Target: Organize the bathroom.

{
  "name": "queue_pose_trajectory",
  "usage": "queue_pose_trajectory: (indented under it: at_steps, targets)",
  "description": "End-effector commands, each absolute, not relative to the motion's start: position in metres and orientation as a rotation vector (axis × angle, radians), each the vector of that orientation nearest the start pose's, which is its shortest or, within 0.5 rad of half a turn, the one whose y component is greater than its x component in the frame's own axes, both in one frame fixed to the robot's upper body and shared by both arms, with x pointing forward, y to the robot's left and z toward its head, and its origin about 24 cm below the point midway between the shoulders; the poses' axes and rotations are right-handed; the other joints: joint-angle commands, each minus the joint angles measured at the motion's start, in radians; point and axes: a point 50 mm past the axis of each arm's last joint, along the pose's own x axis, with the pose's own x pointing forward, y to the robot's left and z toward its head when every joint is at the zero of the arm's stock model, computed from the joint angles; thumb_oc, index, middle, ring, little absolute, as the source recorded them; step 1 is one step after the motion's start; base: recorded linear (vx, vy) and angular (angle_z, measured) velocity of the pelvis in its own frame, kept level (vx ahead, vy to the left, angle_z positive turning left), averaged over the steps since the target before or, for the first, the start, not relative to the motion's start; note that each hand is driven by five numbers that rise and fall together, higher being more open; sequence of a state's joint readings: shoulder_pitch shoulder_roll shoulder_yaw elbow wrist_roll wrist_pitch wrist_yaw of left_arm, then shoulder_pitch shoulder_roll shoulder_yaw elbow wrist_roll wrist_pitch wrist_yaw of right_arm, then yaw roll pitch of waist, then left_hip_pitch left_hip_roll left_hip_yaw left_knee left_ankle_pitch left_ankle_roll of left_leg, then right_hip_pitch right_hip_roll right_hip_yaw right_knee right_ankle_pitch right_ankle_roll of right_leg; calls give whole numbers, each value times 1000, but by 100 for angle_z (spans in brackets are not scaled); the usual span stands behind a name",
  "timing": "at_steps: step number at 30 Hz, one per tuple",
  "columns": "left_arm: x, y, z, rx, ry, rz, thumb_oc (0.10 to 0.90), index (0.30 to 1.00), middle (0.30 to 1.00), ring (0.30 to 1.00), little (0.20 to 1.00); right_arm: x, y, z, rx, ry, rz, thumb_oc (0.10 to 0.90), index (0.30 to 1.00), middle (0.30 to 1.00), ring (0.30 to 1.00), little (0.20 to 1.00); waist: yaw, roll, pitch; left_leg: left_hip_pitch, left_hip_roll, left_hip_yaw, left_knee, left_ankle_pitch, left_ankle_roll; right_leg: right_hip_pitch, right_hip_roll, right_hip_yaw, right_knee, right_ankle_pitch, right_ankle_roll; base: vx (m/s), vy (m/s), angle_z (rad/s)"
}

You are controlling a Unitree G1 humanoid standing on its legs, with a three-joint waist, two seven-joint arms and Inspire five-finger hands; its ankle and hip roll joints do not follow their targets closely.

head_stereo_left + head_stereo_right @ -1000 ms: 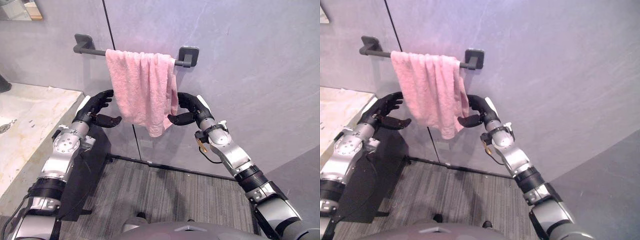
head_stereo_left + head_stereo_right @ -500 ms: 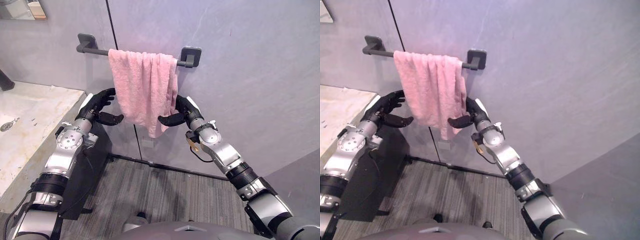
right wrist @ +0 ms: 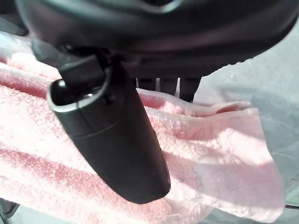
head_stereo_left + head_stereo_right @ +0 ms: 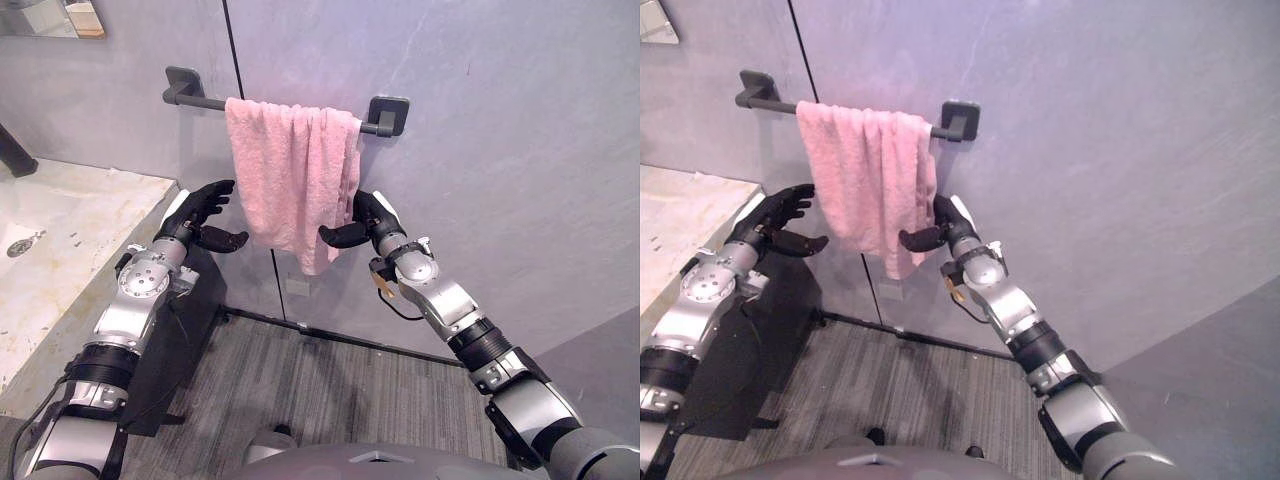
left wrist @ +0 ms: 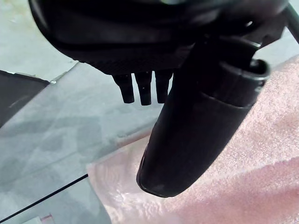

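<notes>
towel point(image 4: 293, 180) on rail point(image 4: 205, 101): soft, light, limp; pinch side edges. left robot hand point(image 4: 196, 215) & right robot hand point(image 4: 362, 222) open, holding nothing.

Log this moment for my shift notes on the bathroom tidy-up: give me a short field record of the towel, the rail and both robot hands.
towel: pink towel draped over the rail, bunched, hanging unevenly with a longer corner low
rail: dark towel rail mounted on the grey wall
left robot hand: left robot hand open beside the towel's left edge, not gripping it
right robot hand: right robot hand open at the towel's right edge, thumb before the cloth
nearby: pale countertop at left
</notes>
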State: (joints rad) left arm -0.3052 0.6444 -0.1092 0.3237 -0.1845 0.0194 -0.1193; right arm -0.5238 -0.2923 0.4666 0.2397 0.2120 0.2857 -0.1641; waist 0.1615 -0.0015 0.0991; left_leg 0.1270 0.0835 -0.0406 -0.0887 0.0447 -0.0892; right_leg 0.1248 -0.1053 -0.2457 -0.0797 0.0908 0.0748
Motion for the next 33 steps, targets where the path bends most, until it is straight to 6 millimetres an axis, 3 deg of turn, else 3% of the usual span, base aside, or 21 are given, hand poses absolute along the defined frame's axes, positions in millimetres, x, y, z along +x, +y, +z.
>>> queue_pose_trajectory:
  at_steps: [1, 16, 23, 31, 32, 33]
  targets:
    - [342, 245, 155, 534, -155, -124, 400, 300, 300, 300, 300, 349, -57, 153, -284, -170, 317, 400, 300, 300, 300, 300, -6, 6, -72, 13, 60, 53, 20, -48, -55, 49, -58, 51, 7, -117, 60, 0, 0, 0]
    - [355, 225, 166, 528, -165, -162, 400, 300, 300, 300, 300, 355, -44, 160, -283, -140, 299, 400, 300, 300, 300, 300, -8, 3, -73, 16, 60, 52, 19, -47, -56, 55, -56, 51, 7, -118, 58, 0, 0, 0]
    - [359, 234, 171, 492, -172, -86, 400, 300, 300, 300, 300, 356, -40, 163, -284, -135, 295, 400, 300, 300, 300, 300, -10, 2, -76, 17, 60, 55, 18, -48, -55, 52, -60, 50, 9, -119, 58, 0, 0, 0]
    - [350, 246, 167, 498, -164, -75, 400, 300, 300, 300, 300, 357, -46, 166, -275, -139, 266, 400, 300, 300, 300, 300, 2, 0, -77, 13, 58, 47, 13, -46, -53, 51, -61, 42, 8, -118, 56, -12, 0, 3]
    - [347, 251, 166, 503, -165, -68, 582, 573, 573, 573, 573, 357, -46, 169, -274, -146, 265, 400, 300, 300, 300, 300, 4, 1, -76, 11, 57, 47, 13, -45, -53, 50, -61, 41, 8, -117, 55, -32, 3, 8]
    - [347, 251, 166, 503, -165, -68, 582, 573, 573, 573, 573, 357, -46, 169, -274, -146, 265, 400, 300, 300, 300, 300, 4, 1, -76, 11, 57, 47, 13, -45, -53, 50, -61, 41, 8, -117, 55, -38, 3, 8]
